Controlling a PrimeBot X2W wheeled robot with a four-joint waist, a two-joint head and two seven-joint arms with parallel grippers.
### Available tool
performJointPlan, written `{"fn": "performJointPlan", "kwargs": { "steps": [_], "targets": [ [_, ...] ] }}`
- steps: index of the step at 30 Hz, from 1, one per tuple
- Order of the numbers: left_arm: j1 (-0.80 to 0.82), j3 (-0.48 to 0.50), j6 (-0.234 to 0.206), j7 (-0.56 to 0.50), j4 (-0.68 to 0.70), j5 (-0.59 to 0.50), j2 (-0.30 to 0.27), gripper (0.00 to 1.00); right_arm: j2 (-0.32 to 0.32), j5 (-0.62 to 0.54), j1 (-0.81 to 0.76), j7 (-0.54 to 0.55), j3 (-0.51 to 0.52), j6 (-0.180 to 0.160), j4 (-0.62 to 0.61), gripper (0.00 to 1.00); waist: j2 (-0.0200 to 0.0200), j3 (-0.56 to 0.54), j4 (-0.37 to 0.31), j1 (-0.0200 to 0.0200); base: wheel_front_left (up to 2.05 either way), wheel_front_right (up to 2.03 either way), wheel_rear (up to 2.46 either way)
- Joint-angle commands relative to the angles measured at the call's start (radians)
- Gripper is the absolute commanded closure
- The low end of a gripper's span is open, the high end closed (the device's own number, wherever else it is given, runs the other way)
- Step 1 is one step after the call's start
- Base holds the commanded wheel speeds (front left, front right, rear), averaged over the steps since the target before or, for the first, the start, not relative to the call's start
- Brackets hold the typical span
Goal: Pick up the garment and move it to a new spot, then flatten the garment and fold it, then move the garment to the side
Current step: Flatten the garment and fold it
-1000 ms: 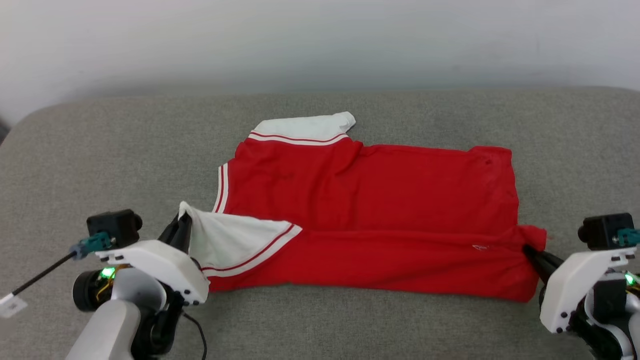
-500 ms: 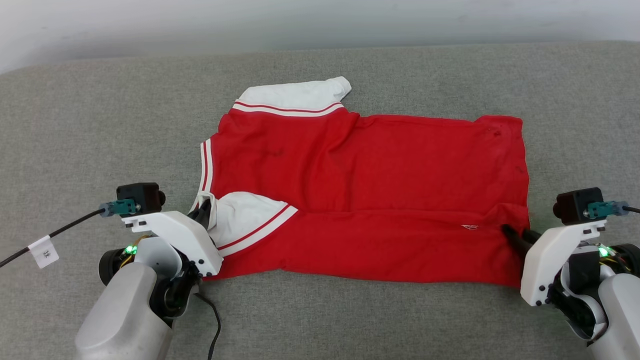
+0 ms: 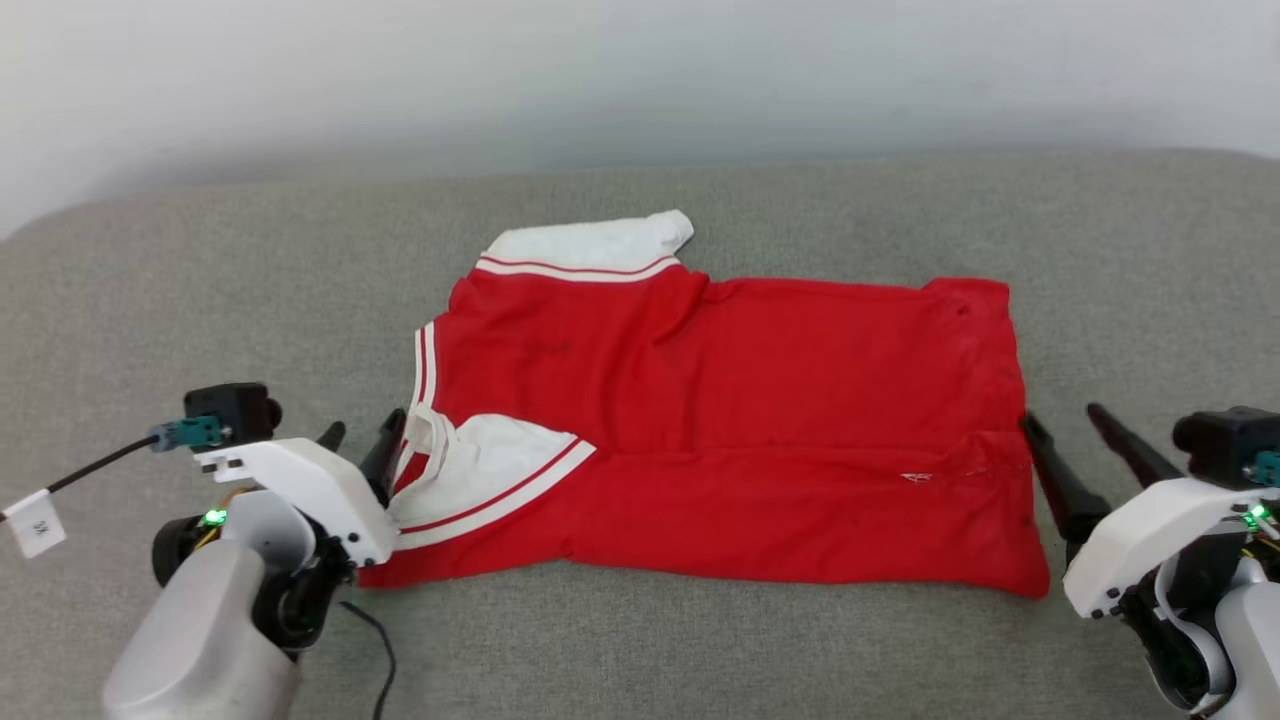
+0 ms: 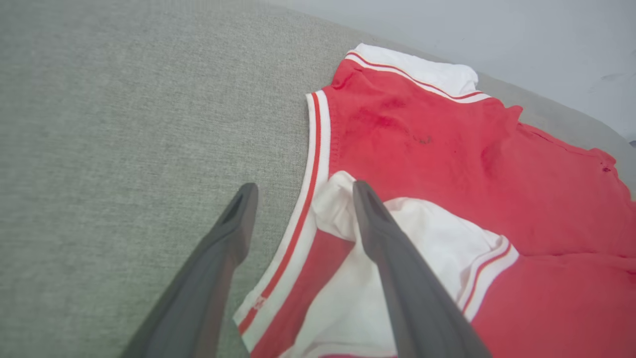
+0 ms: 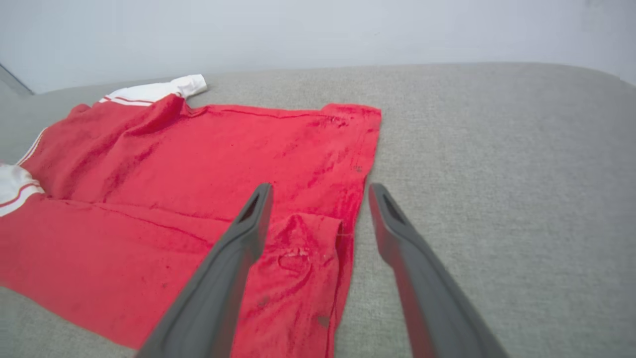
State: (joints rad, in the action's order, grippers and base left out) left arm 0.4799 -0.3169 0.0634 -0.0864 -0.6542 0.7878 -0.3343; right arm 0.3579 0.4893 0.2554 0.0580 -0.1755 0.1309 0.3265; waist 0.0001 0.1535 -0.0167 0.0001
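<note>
Garment (image 3: pixel 760 420): red jersey, white sleeves with striped trim. Lies spread lengthwise on grey upholstered surface (image 3: pixel 200 280), near long edge folded onto the body.

Left gripper (image 3: pixel 365 423): fingers spread wide, nothing held. One finger over the folded-in white sleeve (image 3: pixel 480 465), the other over bare upholstery.

Right gripper (image 3: pixel 1059 413): fingers spread wide, empty. One finger over the hem corner, the other over upholstery just beside it.

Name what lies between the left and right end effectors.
The garment lies spread between the left end effector and the right end effector, spanning nearly the whole stretch; the head view shows it.
</note>
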Motion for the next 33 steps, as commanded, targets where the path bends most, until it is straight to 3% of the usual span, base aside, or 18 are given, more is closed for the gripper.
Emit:
{"fn": "performJointPlan", "kwargs": {
  "steps": [1,7,17,22,28,29,30,31,32,33],
  "targets": [
    [-0.01,0.002,0.004,-0.003,0.003,0.002,-0.009,0.0,-0.009,-0.008,-0.013,-0.011,0.004,0.0,-0.007,0.0,-0.0001,-0.019,-0.004,-0.0001,0.0,0.0,0.0],
    [-0.031,-0.008,0.008,-0.107,0.083,0.008,-0.088,0.0,-0.052,-0.085,-0.077,-0.106,0.085,0.0,-0.127,0.0,-0.0001,-0.065,-0.02,-0.0001,0.0,0.0,0.0],
    [-0.091,-0.041,-0.001,-0.464,0.202,0.081,-0.237,0.0,-0.143,-0.18,-0.161,-0.092,0.134,0.0,-0.332,0.0,-0.0001,-0.045,-0.086,-0.0001,0.0,0.0,0.0],
    [-0.125,-0.035,-0.02,-0.566,0.214,0.132,-0.259,0.0,-0.172,-0.185,-0.167,-0.074,0.128,0.0,-0.366,0.0,-0.0001,-0.008,-0.125,-0.0001,0.0,0.0,0.0],
    [-0.166,-0.046,-0.046,-0.647,0.189,0.174,-0.247,0.0,-0.179,-0.174,-0.151,-0.067,0.134,0.0,-0.363,0.0,-0.0001,0.028,-0.16,-0.0001,0.0,0.0,0.0],
    [-0.172,-0.048,-0.047,-0.653,0.184,0.18,-0.237,0.2,-0.18,-0.17,-0.147,-0.062,0.136,0.0,-0.359,0.0,-0.0001,0.032,-0.163,-0.0001,0.0,0.0,0.0],
    [-0.178,-0.049,-0.045,-0.655,0.18,0.186,-0.228,0.59,-0.179,-0.164,-0.145,-0.06,0.138,0.0,-0.356,0.0,-0.0001,0.034,-0.165,-0.0001,0.0,0.0,0.0],
    [-0.182,-0.052,-0.042,-0.657,0.18,0.194,-0.217,0.86,-0.176,-0.16,-0.144,-0.054,0.142,0.0,-0.352,0.0,-0.0001,0.035,-0.165,-0.0001,0.0,0.0,0.0],
    [-0.186,-0.05,-0.041,-0.651,0.18,0.201,-0.206,1.0,-0.171,-0.154,-0.144,-0.048,0.145,0.0,-0.35,0.0,-0.0001,0.035,-0.164,-0.0001,0.0,0.0,0.0],
    [-0.187,-0.051,-0.042,-0.643,0.182,0.203,-0.2,1.0,-0.167,-0.146,-0.143,-0.038,0.149,0.0,-0.347,0.0,-0.0001,0.035,-0.162,-0.0001,0.0,0.0,0.0]
  ]
}}
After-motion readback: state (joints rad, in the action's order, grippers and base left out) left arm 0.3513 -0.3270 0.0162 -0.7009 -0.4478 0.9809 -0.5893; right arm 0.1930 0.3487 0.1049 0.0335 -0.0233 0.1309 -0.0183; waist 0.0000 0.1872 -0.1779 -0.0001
